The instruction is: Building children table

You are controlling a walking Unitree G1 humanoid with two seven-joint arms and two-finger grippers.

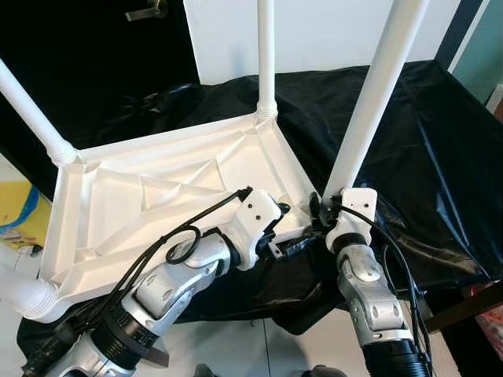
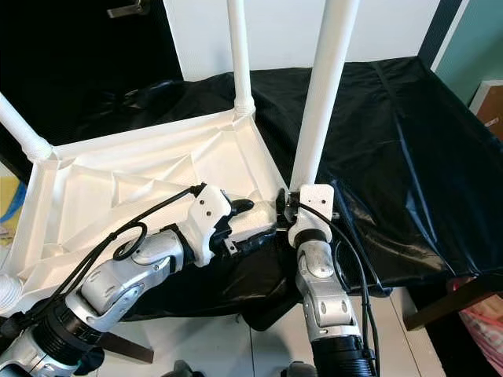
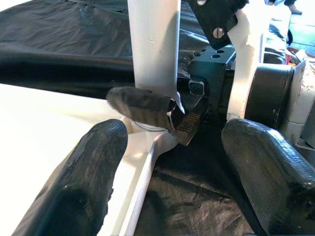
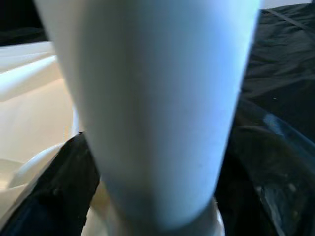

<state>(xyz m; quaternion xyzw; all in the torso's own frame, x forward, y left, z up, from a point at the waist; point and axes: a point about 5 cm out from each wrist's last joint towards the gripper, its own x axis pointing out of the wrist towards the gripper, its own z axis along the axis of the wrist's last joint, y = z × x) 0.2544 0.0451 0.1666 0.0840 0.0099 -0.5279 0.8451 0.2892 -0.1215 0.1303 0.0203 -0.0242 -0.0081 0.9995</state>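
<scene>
Black plastic sheet covers the work surface; the upturned white plastic tabletop lies on it, underside up, three legs standing in the other corners. The long white tubular leg stands nearly upright, long axis vertical, foot at the near right corner socket. Right gripper is clamped round its base. Left gripper, fingers apart, sits just beside that corner.

- Two head eyes look down from above at the upside-down table.
- Both wrist cameras sit very close to one white leg.
</scene>
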